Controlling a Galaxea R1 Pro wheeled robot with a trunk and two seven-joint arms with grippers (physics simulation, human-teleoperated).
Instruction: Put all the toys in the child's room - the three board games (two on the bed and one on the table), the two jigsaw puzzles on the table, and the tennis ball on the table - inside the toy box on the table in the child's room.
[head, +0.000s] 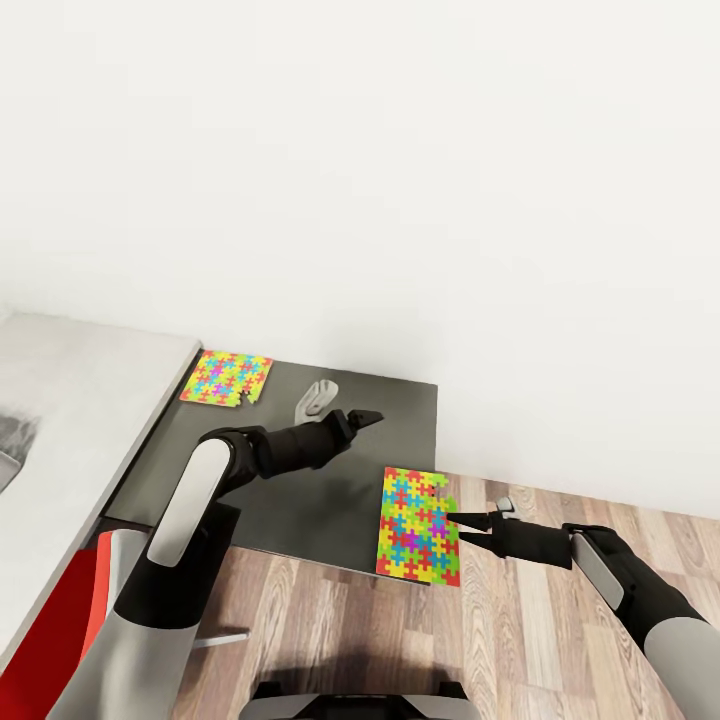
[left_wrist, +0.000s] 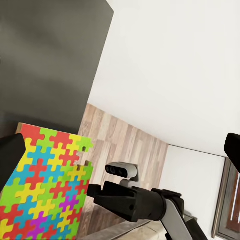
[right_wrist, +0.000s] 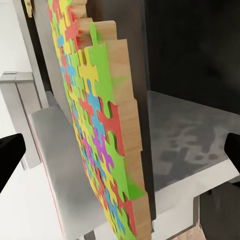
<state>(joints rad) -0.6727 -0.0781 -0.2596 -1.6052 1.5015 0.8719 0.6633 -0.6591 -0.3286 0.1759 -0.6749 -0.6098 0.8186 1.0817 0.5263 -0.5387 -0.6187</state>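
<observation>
Neither jigsaw puzzle is boxed yet: one jigsaw puzzle (head: 417, 526) sits at the dark-grey table section's (head: 300, 500) front-right corner, right gripper (head: 462, 525) open at its edge; other jigsaw puzzle (head: 227, 378) at its back-left corner; left gripper (head: 362, 418) open, empty.

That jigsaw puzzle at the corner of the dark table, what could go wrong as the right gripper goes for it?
The near jigsaw puzzle lies at the dark-grey table section's front corner, so a nudge from the open right gripper could tip it onto the wood floor. It is thin and flat, so the fingers may slide over it or scrape the table instead of gripping it.
</observation>
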